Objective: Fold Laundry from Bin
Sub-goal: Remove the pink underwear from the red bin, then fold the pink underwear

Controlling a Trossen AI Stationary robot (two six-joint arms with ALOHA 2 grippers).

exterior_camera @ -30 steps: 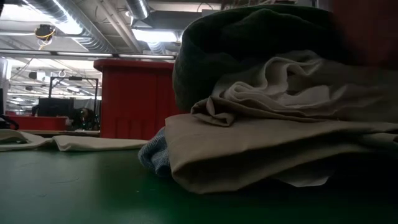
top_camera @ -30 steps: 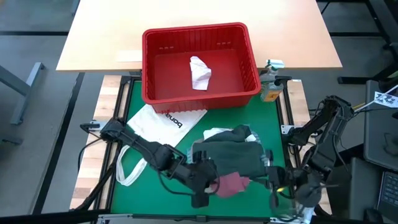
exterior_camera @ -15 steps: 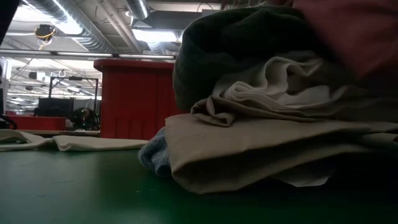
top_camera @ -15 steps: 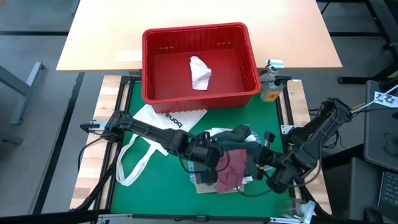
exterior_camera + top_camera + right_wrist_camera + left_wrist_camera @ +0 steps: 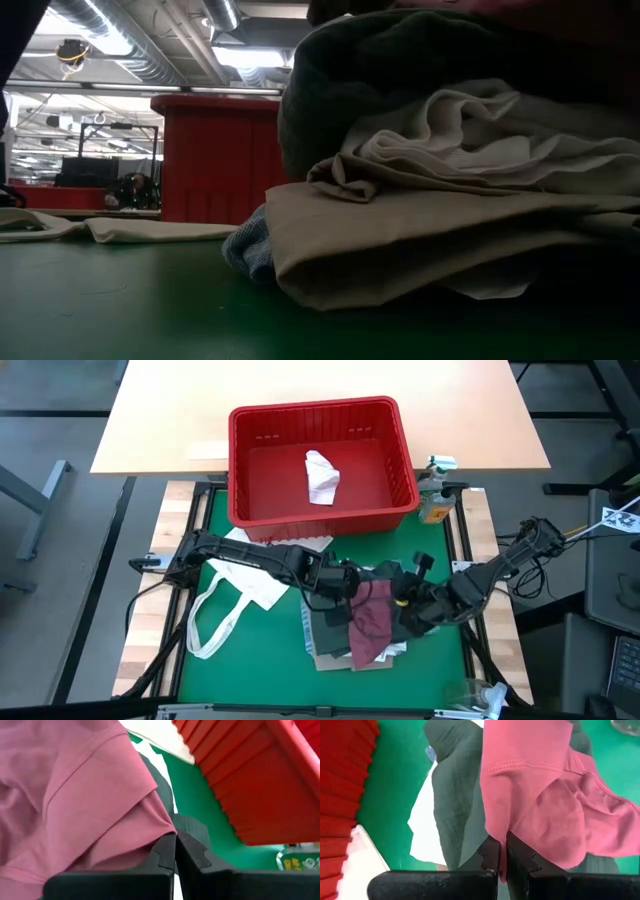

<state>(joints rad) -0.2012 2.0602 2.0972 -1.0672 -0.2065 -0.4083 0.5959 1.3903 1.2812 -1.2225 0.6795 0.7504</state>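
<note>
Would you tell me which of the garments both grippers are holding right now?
The maroon piece on top of the folded pile: the left gripper and right gripper each pinch one edge. The dark green-grey top lies underneath, ungripped.

White tote bag (image 5: 262, 559) on green mat (image 5: 250, 660) — spray bottle (image 5: 437, 488) beside the red bin

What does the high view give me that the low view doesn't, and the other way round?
Only the high view: the left hand and right hand, both shut on the maroon soft garment above the pile; a small white cloth piece inside the red plastic bin; the white tote bag. Only the low view: the pile's layers, tan shirt under crumpled white cloth, blue fabric at its edge. Both: the bin and dark green-grey top.
</note>
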